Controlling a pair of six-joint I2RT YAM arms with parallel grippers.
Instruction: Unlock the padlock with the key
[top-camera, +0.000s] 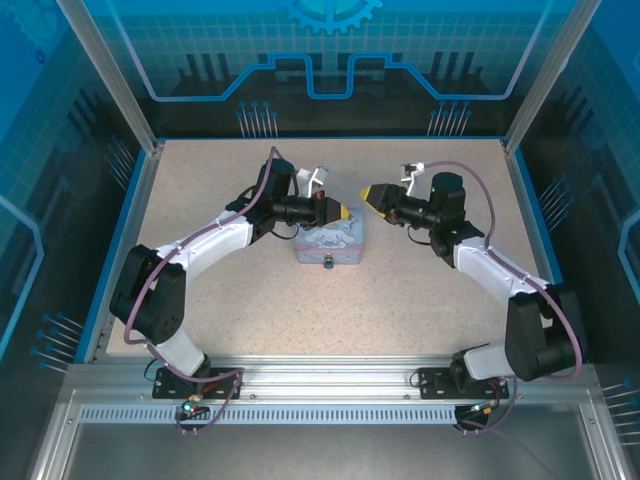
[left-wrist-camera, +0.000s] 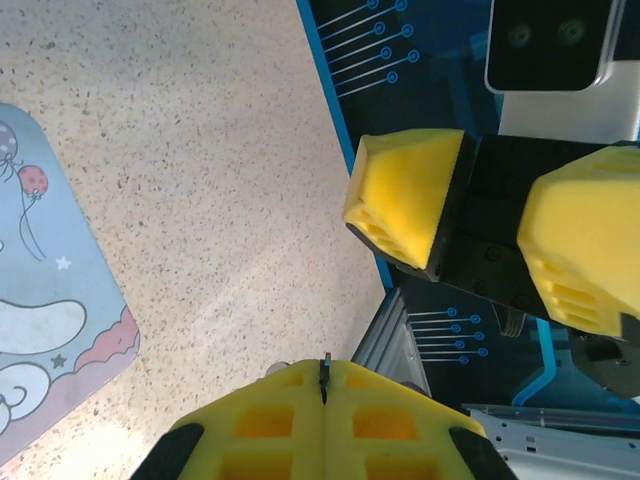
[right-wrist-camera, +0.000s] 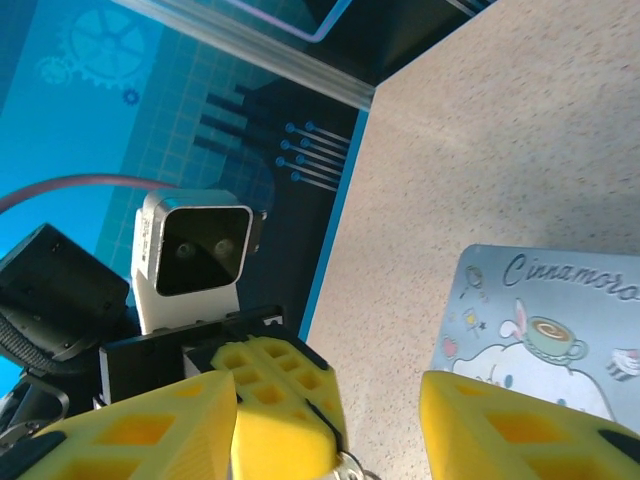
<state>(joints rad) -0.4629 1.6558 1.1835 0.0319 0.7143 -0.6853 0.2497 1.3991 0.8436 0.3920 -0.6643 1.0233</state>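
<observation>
My left fingers (left-wrist-camera: 265, 425) pressed together on the tiny thin grey metal key (left-wrist-camera: 325, 368), tip just protruding, my right fingers (left-wrist-camera: 400, 200) spread wide, facing from 3 o'clock, tiny dark metal padlock (top-camera: 328, 265) at the 6 o'clock edge of the pale-blue square tin (top-camera: 335, 238), on the speckled beige table (top-camera: 250, 295).

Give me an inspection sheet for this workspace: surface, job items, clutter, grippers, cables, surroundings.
Surface: speckled beige table, no spills seen.
Job's things: key, a thin metal sliver pinched between the left pads; padlock, likely the small dark item at the tin's near edge, too small to confirm.
Clutter: pale-blue cartoon tin, lying flat.
Grippers: left gripper shut on the key; right gripper open, facing it, apart.
Cables: purple cable along each arm, no snag seen.
Surroundings: blue printed panels, aluminium frame.
</observation>
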